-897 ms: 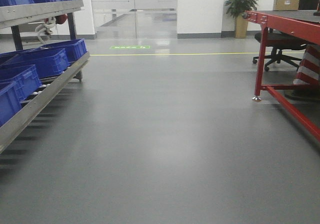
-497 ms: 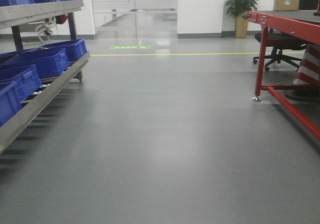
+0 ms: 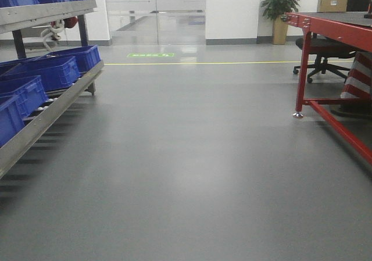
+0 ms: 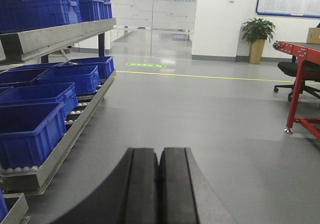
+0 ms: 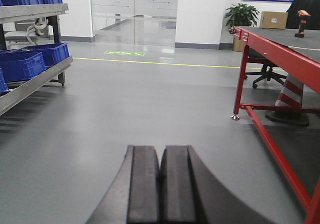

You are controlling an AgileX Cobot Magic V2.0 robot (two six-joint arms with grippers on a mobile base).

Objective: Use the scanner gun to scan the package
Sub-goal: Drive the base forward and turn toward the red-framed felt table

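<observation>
- Ahead, front view: grey floor [image 3: 192, 156]; blue bins [image 3: 55, 72] on roller rack [image 3: 52, 113], left; red table [image 3: 325, 28], right.
- Left wrist view: left gripper [image 4: 159, 159], pads pressed together on nothing.
- Right wrist view: right gripper [image 5: 160, 156], pads likewise pressed together; scanner gun [image 5: 303, 23] upright on the red table, well apart from both grippers; package [image 5: 273, 19] at the table's far end.

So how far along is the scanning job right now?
Nothing looks done yet. The left hand and right hand are both shut and empty. The brown box and what looks like the scanner are far off at the red table. Reaching, grabbing and scanning all remain.
</observation>
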